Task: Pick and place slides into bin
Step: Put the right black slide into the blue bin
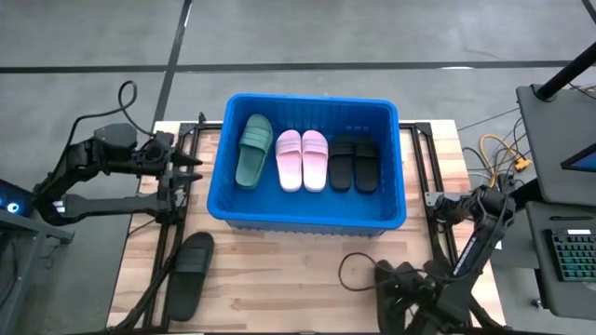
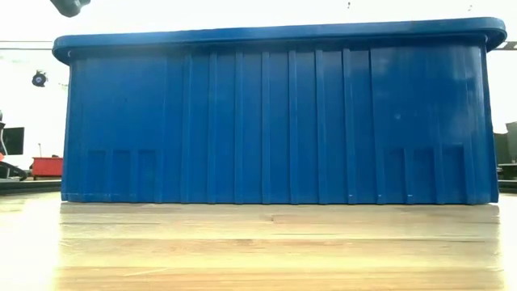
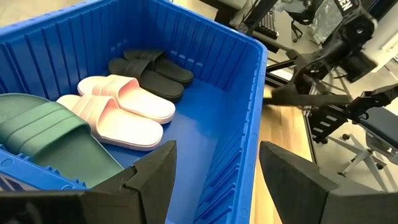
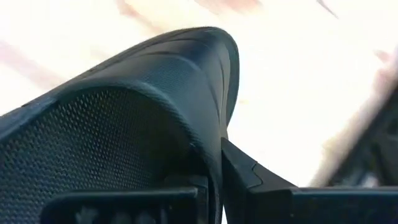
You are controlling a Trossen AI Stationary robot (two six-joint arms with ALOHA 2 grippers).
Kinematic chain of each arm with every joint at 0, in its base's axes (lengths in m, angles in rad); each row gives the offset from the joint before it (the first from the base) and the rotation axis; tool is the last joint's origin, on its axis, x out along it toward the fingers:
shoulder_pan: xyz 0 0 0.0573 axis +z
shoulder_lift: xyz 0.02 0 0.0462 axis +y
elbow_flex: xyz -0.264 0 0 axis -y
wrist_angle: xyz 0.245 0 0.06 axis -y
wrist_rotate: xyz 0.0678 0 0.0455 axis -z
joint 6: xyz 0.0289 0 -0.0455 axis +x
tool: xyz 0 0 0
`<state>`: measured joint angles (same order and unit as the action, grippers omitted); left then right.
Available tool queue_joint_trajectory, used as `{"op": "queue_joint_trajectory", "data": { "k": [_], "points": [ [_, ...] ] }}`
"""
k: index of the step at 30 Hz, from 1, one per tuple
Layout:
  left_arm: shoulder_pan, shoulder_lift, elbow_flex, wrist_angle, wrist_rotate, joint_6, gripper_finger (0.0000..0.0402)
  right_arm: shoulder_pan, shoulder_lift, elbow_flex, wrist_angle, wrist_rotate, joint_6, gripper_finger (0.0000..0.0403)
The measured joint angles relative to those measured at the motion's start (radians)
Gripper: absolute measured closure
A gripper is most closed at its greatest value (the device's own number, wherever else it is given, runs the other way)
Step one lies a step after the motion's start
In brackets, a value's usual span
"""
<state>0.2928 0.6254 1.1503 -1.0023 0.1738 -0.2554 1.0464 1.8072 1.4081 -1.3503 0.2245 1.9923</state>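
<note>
The blue bin (image 1: 307,212) stands mid-table and fills the low view (image 2: 275,113). On its floor lie a dark green slide (image 1: 253,149), two pink slides (image 1: 302,160) and two black slides (image 1: 354,164). Another black slide (image 1: 190,275) lies flat on the table near the bin's near-left corner. My left gripper (image 1: 189,167) hangs open beside the bin's left wall, its fingers (image 3: 149,180) above the rim. My right gripper (image 1: 402,290), at the near right, is shut on a black slide (image 4: 124,124). My right gripper pinches a thin edge of the black slide (image 4: 214,168) between its two fingers (image 4: 249,180). A dotted surface of the slide stands on one side of that edge. The slide reaches away from the fingers. I cannot tell whether it is clear of the table.
A thin cable loop (image 1: 354,270) hangs from my right arm over the wood in front of the bin. Black frame rails (image 1: 438,167) run along both sides of the bin. A keyboard (image 1: 570,251) and wires sit beyond the table's right edge. Bare wood lies between bin and near edge.
</note>
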Motion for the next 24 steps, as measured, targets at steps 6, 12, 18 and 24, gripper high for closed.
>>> {"op": "queue_joint_trajectory", "data": {
  "k": [6, 12, 18, 24],
  "points": [
    [0.000, -0.001, 0.000, 0.000, 0.000, 0.000, 0.0187, -0.021, 0.000, 0.143, -0.004, 0.164, -0.063, 0.0393],
    [0.000, 0.001, 0.000, 0.000, 0.000, -0.001, 0.0187, -0.064, 0.000, 0.266, -0.002, 0.374, -0.128, 0.0394],
    [0.000, 0.003, 0.000, 0.000, 0.000, 0.000, 0.0187, -0.127, 0.000, 0.368, -0.004, 0.618, -0.316, 0.0394],
    [0.000, 0.002, 0.000, 0.000, 0.000, -0.001, 0.0187, -0.240, 0.000, 0.508, -0.004, 0.716, -0.533, 0.0394]
  ]
}}
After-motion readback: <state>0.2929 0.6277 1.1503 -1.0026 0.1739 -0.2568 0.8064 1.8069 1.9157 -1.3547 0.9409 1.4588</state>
